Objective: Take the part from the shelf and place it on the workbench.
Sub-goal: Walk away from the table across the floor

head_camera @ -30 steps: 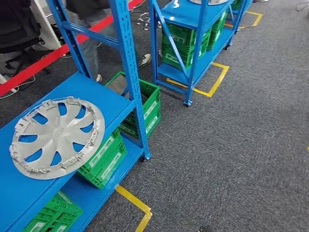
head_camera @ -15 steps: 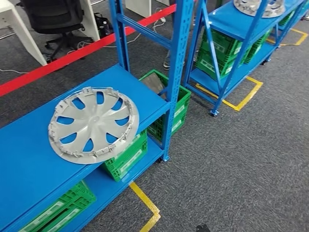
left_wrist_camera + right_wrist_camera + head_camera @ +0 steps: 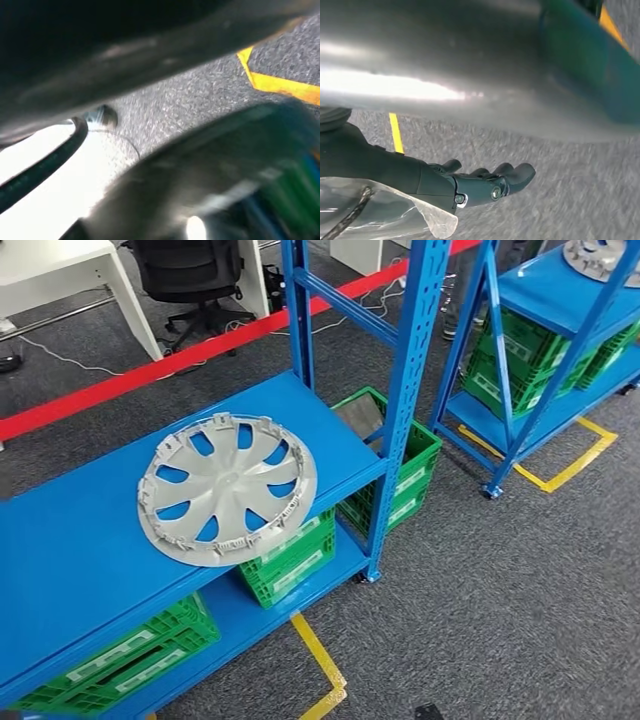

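The part is a silver-grey hubcap [image 3: 226,490] with curved spokes. It lies flat on the top board of a blue metal shelf [image 3: 75,550], left of centre in the head view, close to the blue upright post [image 3: 407,390]. My right hand [image 3: 482,182] hangs over grey carpet in the right wrist view, its dark fingers stretched out straight with nothing in them. The left wrist view is heavily blurred; a dark grey shape [image 3: 196,180] crosses it and I cannot make out how that hand's fingers lie.
Green crates [image 3: 290,555] sit on the lower board, another [image 3: 396,465] behind the post. A second blue shelf [image 3: 551,300] at the right carries another hubcap [image 3: 600,255]. Yellow floor tape [image 3: 321,665] edges the shelf. Behind are a red strip [image 3: 151,375], an office chair [image 3: 196,270] and a white desk [image 3: 68,265].
The whole picture has shifted, so the camera has turned: the shelf with the hubcap now lies nearer the middle and the second shelf sits further right. The hubcap itself has not moved.
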Controlling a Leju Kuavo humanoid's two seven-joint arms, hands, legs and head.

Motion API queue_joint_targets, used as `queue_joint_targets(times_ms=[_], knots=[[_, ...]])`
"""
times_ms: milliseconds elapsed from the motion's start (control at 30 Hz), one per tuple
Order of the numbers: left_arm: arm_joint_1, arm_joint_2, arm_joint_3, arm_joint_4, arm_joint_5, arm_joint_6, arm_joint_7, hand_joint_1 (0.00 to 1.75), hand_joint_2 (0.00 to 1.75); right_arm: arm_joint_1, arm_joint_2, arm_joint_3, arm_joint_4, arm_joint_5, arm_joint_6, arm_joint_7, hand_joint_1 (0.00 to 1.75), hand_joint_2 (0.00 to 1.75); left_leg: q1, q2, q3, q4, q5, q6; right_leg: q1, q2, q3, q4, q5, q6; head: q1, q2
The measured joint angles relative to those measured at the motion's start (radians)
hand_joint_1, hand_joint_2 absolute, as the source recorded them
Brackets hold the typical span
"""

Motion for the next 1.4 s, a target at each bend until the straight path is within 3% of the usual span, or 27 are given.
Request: queue_joint_targets(times_ms=[67, 100, 167, 233, 300, 367, 433, 500, 533, 567, 600, 633, 667, 733, 800, 833, 867, 933, 967, 1033, 1100, 1133, 1167, 1233, 1300, 1333, 1400], knots=[[0.0, -0.001, 0.002, -0.001, -0.003, -0.001, 0.0, 0.0, 0.0, 0.004, 0.0, -0.002, 0.0, 0.0, -0.001, 0.001, 0.0, 0.0, 0.002, 0.02, -0.053, 0.117, -0.044, -0.004, 0.004, -0.034, 0.001, 0.0, -0.003, -0.005, -0.001, 0.0], [0.002, -0.001, 0.002, -0.001, -0.004, -0.002, 0.0, 0.0, 0.0, 0.004, 0.0, -0.003, 0.0, 0.0, -0.002, 0.001, 0.0, 0.0, 0.002, 0.023, -0.058, 0.13, -0.04, -0.004, 0.005, -0.048, 0.002, 0.0, -0.005, -0.005, -0.001, 0.0], [0.006, -0.001, 0.004, -0.004, -0.007, -0.004, 0.0, 0.0, 0.0, 0.001, 0.0, -0.004, 0.0, 0.0, -0.002, 0.001, 0.0, 0.0, 0.002, 0.036, -0.009, 0.04, 0.02, 0.001, 0.007, -0.073, 0.008, 0.0, -0.008, -0.005, -0.001, 0.0], [0.006, -0.002, 0.006, -0.007, -0.011, -0.004, 0.0, 0.0, 0.0, -0.002, 0.0, -0.005, 0.0, 0.0, -0.003, 0.001, 0.0, 0.0, -0.006, 0.081, 0.061, -0.097, 0.07, 0.014, 0.011, -0.095, 0.015, 0.0, -0.013, -0.001, 0.0, 0.0], [0.005, -0.003, 0.009, -0.01, -0.014, -0.006, 0.0, 0.0, 0.0, -0.004, 0.0, -0.006, 0.0, 0.0, -0.003, 0.001, 0.0, 0.0, -0.015, 0.106, 0.085, -0.152, 0.077, 0.027, 0.015, -0.114, 0.019, -0.001, -0.017, 0.007, 0.0, 0.0], [0.007, -0.005, 0.016, -0.014, -0.018, -0.01, 0.0, 0.0, 0.0, -0.007, 0.0, -0.007, 0.0, 0.0, -0.003, 0.0, 0.0, 0.0, -0.015, 0.085, 0.083, -0.159, 0.082, 0.038, 0.017, -0.132, 0.024, -0.006, -0.018, 0.017, 0.0, 0.0], [0.01, -0.008, 0.024, -0.018, -0.023, -0.014, 0.0, 0.0, 0.0, -0.01, 0.0, -0.008, 0.0, 0.0, -0.004, -0.001, 0.0, 0.0, -0.008, 0.063, 0.087, -0.171, 0.091, 0.05, 0.015, -0.102, 0.016, 0.017, -0.041, 0.028, 0.004, 0.0], [0.01, -0.011, 0.029, -0.023, -0.027, -0.017, 0.0, 0.0, 0.0, -0.01, 0.0, -0.01, 0.0, 0.0, -0.004, -0.002, 0.0, 0.0, -0.003, 0.04, 0.087, -0.177, 0.097, 0.057, 0.011, -0.04, -0.032, 0.122, -0.098, 0.036, 0.01, 0.0], [0.009, -0.013, 0.03, -0.024, -0.028, -0.018, 0.0, 0.0, 0.0, -0.008, 0.0, -0.01, 0.0, 0.0, -0.004, -0.001, 0.0, 0.0, -0.003, 0.028, 0.085, -0.177, 0.098, 0.059, 0.01, -0.021, -0.067, 0.193, -0.127, 0.038, 0.012, 0.0], [0.009, -0.014, 0.031, -0.025, -0.029, -0.019, 0.0, 0.0, 0.0, -0.006, 0.0, -0.011, 0.0, 0.0, -0.004, -0.001, 0.0, 0.0, -0.003, 0.015, 0.084, -0.177, 0.098, 0.059, 0.01, -0.013, -0.098, 0.251, -0.145, 0.04, 0.013, 0.0], [0.01, -0.014, 0.033, -0.025, -0.029, -0.019, 0.0, 0.0, 0.0, -0.004, 0.0, -0.011, 0.0, 0.0, -0.004, -0.001, 0.0, 0.0, -0.003, 0.001, 0.084, -0.177, 0.099, 0.059, 0.01, -0.01, -0.116, 0.277, -0.142, 0.04, 0.013, 0.0], [0.011, -0.014, 0.035, -0.026, -0.029, -0.019, 0.0, 0.0, 0.0, -0.003, 0.0, -0.012, 0.0, 0.0, -0.004, -0.001, 0.0, 0.0, -0.003, -0.013, 0.085, -0.176, 0.099, 0.059, 0.01, -0.007, -0.115, 0.264, -0.12, 0.04, 0.013, 0.0], [0.012, -0.015, 0.036, -0.026, -0.03, -0.02, 0.0, 0.0, 0.0, -0.003, 0.0, -0.012, 0.0, 0.0, -0.004, -0.001, 0.0, 0.0, -0.002, -0.026, 0.087, -0.175, 0.099, 0.057, 0.009, -0.002, -0.096, 0.212, -0.081, 0.039, 0.012, 0.0], [0.01, -0.016, 0.038, -0.028, -0.034, -0.02, -0.001, 0.0, 0.0, -0.004, 0.0, -0.012, 0.0, 0.0, -0.004, -0.003, 0.0, 0.0, -0.003, -0.052, 0.086, -0.17, 0.098, 0.05, 0.004, 0.04, -0.037, 0.071, -0.013, 0.036, 0.013, 0.0], [0.008, -0.017, 0.042, -0.031, -0.041, -0.02, -0.002, 0.0, 0.0, -0.004, 0.0, -0.012, 0.0, 0.001, -0.004, -0.003, 0.0, 0.0, -0.003, -0.074, 0.079, -0.165, 0.099, 0.038, 0.001, 0.074, -0.004, 0.002, 0.004, 0.03, 0.013, 0.0], [0.009, -0.017, 0.045, -0.032, -0.046, -0.02, -0.003, 0.0, 0.0, -0.005, 0.0, -0.012, 0.0, 0.001, -0.004, -0.004, 0.0, 0.0, -0.002, -0.084, 0.074, -0.164, 0.101, 0.032, 0.003, 0.074, 0.0, -0.002, 0.002, 0.025, 0.012, 0.0], [0.01, -0.017, 0.048, -0.032, -0.051, -0.02, -0.003, 0.0, 0.0, -0.005, 0.0, -0.012, 0.0, 0.002, -0.004, -0.004, 0.0, 0.0, 0.0, -0.095, 0.071, -0.164, 0.103, 0.026, 0.003, 0.062, 0.002, -0.002, 0.005, 0.019, 0.012, 0.0], [0.012, -0.018, 0.052, -0.033, -0.059, -0.019, -0.003, 0.0, 0.0, -0.006, -0.001, -0.012, 0.0, 0.002, -0.004, -0.004, 0.0, 0.0, 0.0, -0.07, 0.059, -0.144, 0.09, 0.015, 0.003, 0.038, 0.004, -0.007, 0.009, 0.006, 0.009, 0.0], [0.011, -0.018, 0.053, -0.033, -0.062, -0.018, -0.003, 0.0, 0.0, -0.007, -0.001, -0.012, 0.0, 0.002, -0.004, -0.004, 0.0, 0.0, -0.001, -0.043, 0.043, -0.109, 0.068, 0.01, 0.002, 0.024, 0.006, -0.009, 0.01, 0.0, 0.006, 0.0], [0.009, -0.018, 0.053, -0.034, -0.066, -0.017, -0.003, 0.0, 0.0, -0.004, -0.001, -0.012, 0.0, 0.003, -0.004, -0.004, 0.0, 0.0, 0.0, 0.008, -0.014, 0.017, 0.002, 0.001, 0.005, -0.008, 0.007, -0.01, 0.008, -0.007, 0.001, 0.0], [0.009, -0.018, 0.054, -0.034, -0.067, -0.017, -0.003, 0.0, 0.0, -0.001, -0.002, -0.012, 0.0, 0.003, -0.003, -0.004, 0.0, 0.0, 0.003, 0.022, -0.06, 0.118, -0.033, -0.003, 0.008, -0.041, 0.007, -0.009, 0.004, -0.01, 0.001, 0.0], [0.01, -0.018, 0.054, -0.034, -0.067, -0.017, -0.003, 0.0, 0.0, -0.001, -0.002, -0.012, 0.0, 0.003, -0.003, -0.004, 0.0, 0.0, 0.004, 0.024, -0.058, 0.118, -0.022, -0.002, 0.009, -0.055, 0.008, -0.009, 0.003, -0.01, 0.001, 0.0], [0.011, -0.018, 0.054, -0.034, -0.068, -0.017, -0.003, 0.0, 0.0, -0.003, -0.002, -0.012, 0.0, 0.003, -0.003, -0.004, 0.0, 0.0, 0.004, 0.028, -0.037, 0.078, 0.006, 0.001, 0.011, -0.068, 0.011, -0.009, 0.001, -0.009, 0.0, 0.0], [0.012, -0.018, 0.055, -0.034, -0.068, -0.017, -0.003, 0.0, 0.0, -0.005, -0.002, -0.012, 0.001, 0.003, -0.003, -0.004, 0.0, 0.0, -0.004, 0.066, 0.037, -0.06, 0.068, 0.016, 0.014, -0.091, 0.018, -0.009, -0.004, -0.006, 0.001, 0.0], [0.009, -0.018, 0.057, -0.036, -0.068, -0.016, -0.003, 0.0, 0.0, -0.006, -0.002, -0.012, 0.001, 0.003, -0.003, -0.005, 0.0, 0.0, -0.015, 0.103, 0.08, -0.149, 0.089, 0.032, 0.02, -0.113, 0.023, -0.009, -0.011, 0.001, 0.002, 0.0], [0.009, -0.018, 0.058, -0.036, -0.068, -0.016, -0.003, 0.0, 0.0, -0.007, -0.002, -0.012, 0.001, 0.003, -0.003, -0.005, 0.0, 0.0, -0.018, 0.105, 0.081, -0.157, 0.084, 0.036, 0.021, -0.124, 0.025, -0.01, -0.013, 0.005, 0.002, 0.0], [0.013, -0.018, 0.059, -0.038, -0.068, -0.016, -0.003, 0.0, 0.0, -0.013, -0.002, -0.012, 0.001, 0.003, -0.003, -0.005, 0.0, 0.0, -0.016, 0.084, 0.081, -0.167, 0.089, 0.044, 0.022, -0.136, 0.03, -0.01, -0.018, 0.015, 0.002, 0.0]])
